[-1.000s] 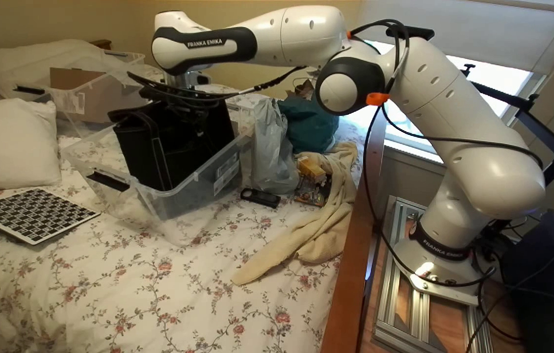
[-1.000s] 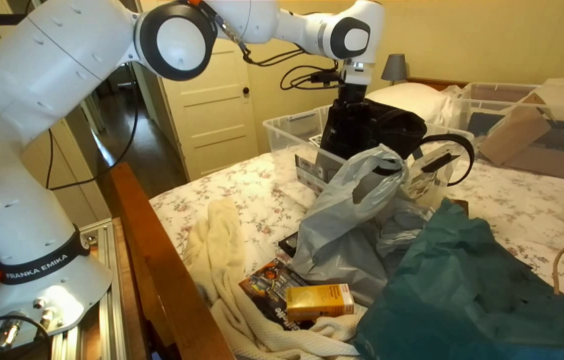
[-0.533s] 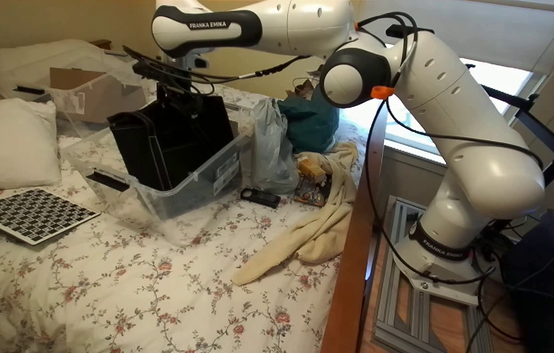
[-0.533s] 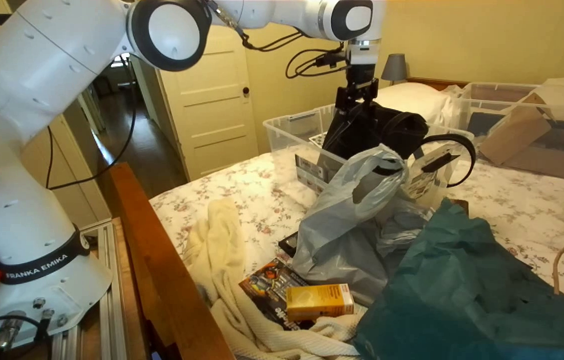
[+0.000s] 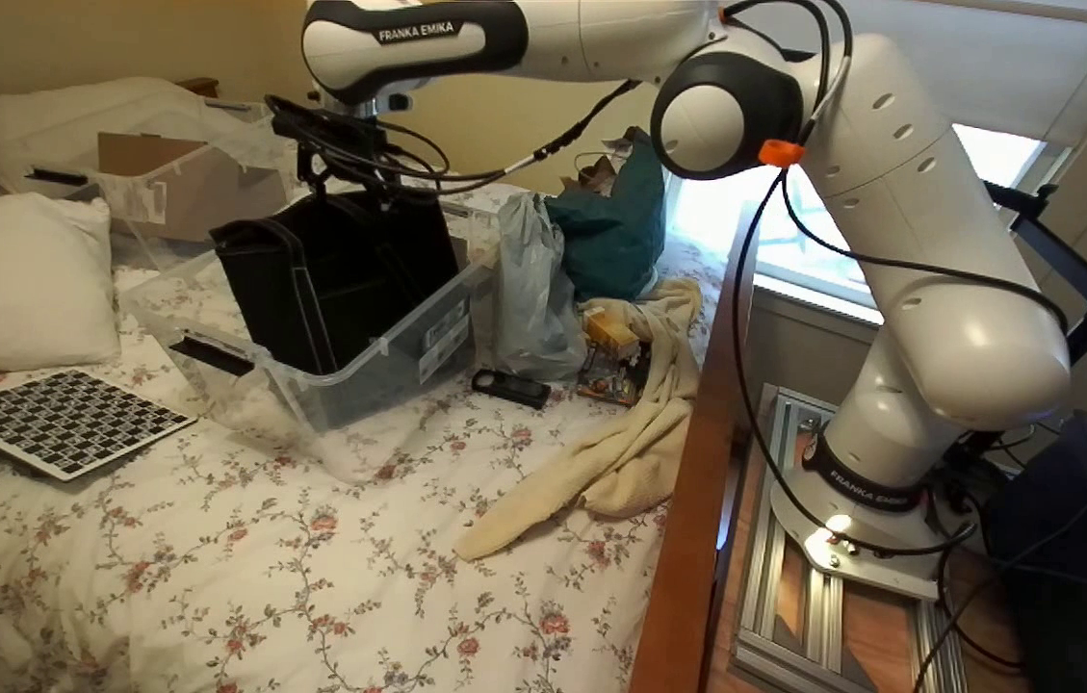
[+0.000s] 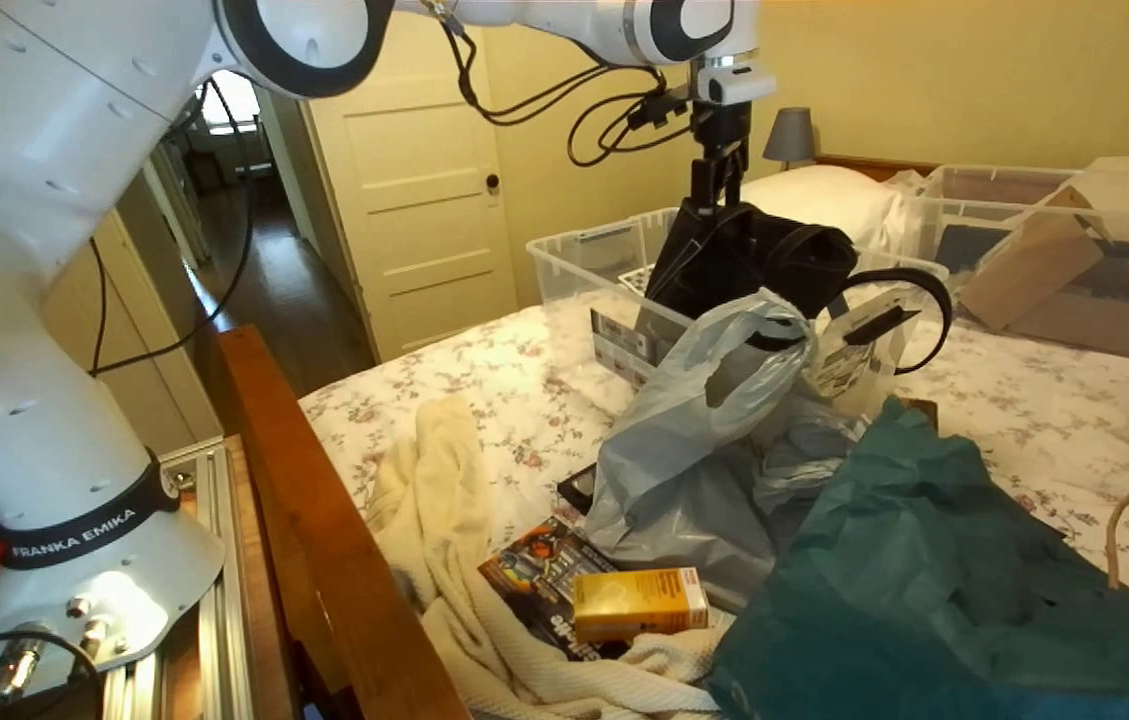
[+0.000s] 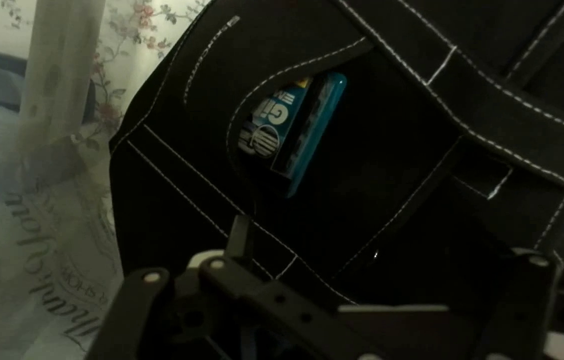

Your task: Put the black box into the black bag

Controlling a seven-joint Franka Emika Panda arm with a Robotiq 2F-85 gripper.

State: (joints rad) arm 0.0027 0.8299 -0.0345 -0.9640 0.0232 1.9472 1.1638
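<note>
The black bag (image 5: 285,298) stands with its mouth up in a clear plastic tub, and it also shows in an exterior view (image 6: 792,255). My gripper (image 5: 355,192) hangs over the bag's mouth, pointing down, with its fingertips about at the rim. In the wrist view the gripper (image 7: 386,257) has its fingers spread wide with nothing between them. Inside the bag, partly behind a stitched flap, lies a small dark package with pale lettering and a teal edge (image 7: 284,132). I cannot tell whether this is the black box; no other black box shows clearly.
The clear tub (image 5: 350,395) walls surround the bag. A grey plastic bag (image 6: 694,480), a teal bag (image 6: 944,590), a yellow box (image 6: 640,604) and a cream blanket (image 5: 591,472) lie beside it. A long thin black bar (image 5: 510,388) and a checkered board (image 5: 62,423) lie on the bed.
My gripper has risen from inside the black bag to its rim, and the arm has lifted. The bag and the other things stay put.
</note>
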